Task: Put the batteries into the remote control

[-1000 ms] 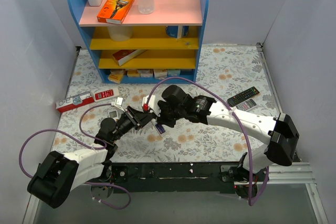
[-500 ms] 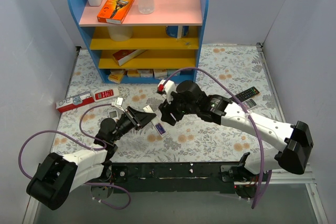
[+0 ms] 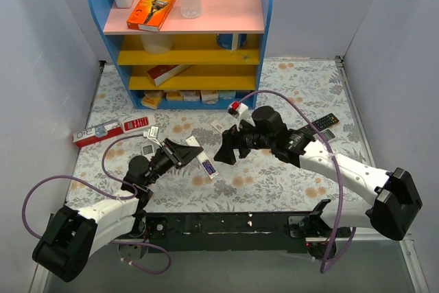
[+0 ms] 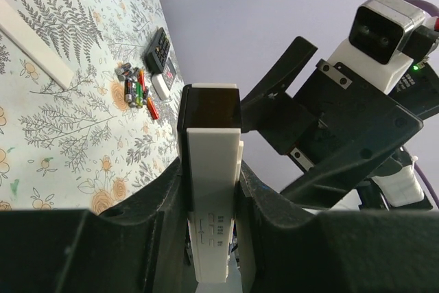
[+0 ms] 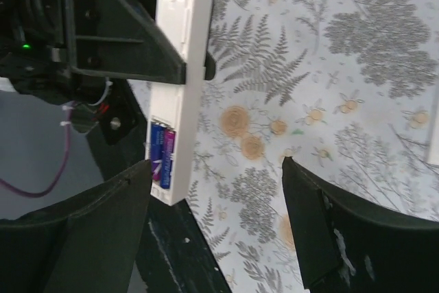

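My left gripper (image 3: 189,150) is shut on the slim white remote control (image 3: 200,158) and holds it off the table, one end jutting past the fingers. In the right wrist view the remote control (image 5: 180,80) shows an open compartment with two batteries (image 5: 162,152), one blue and one purple, seated in it. My right gripper (image 3: 226,152) hangs just right of the remote, open, with nothing between its fingers (image 5: 75,238). Several loose batteries (image 4: 135,90) lie in a small heap on the floral cloth beside a black remote (image 4: 159,47).
A blue shelf unit (image 3: 182,39) stands at the back. A red and white box (image 3: 103,130) and a mostly red remote with white keys lie at the left. The black remote (image 3: 317,125) lies at the right. A flat white strip (image 4: 34,42) rests on the cloth.
My right gripper, shut at the remote a second ago, has opened and drawn back to the right. The left gripper has kept hold of the remote in nearly the same place.
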Controlling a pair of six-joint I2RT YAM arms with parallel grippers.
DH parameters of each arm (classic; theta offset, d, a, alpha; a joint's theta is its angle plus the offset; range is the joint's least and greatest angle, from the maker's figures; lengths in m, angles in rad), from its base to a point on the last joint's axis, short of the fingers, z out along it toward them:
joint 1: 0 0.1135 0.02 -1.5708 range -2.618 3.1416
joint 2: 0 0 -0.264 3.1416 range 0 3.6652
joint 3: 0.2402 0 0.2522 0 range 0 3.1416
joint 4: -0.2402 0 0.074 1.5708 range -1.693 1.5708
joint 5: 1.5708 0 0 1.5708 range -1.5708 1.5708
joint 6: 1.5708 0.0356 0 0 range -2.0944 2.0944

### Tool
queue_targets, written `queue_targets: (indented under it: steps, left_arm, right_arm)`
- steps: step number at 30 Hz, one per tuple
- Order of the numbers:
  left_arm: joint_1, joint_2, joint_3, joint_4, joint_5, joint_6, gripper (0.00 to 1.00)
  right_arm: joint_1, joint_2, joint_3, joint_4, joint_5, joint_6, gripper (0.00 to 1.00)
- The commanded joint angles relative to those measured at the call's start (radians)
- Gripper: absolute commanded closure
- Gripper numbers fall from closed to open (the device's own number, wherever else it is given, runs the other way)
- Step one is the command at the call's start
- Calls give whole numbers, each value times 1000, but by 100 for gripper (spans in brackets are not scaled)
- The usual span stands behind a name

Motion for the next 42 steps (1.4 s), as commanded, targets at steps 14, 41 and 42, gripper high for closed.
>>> queue_targets:
  steps: [14, 41, 42]
  left_arm:
    - [-5, -11, 39, 99, 17, 16, 100]
    - [-3, -36, 22, 102, 13, 19, 100]
    - [-5, -40, 30, 65, -1, 26, 100]
  right_arm:
    - [40, 146, -66, 404, -252, 235, 19]
    - [48, 165, -48, 343, -235, 182, 30]
    - [47, 153, -39, 321, -200, 159, 28]
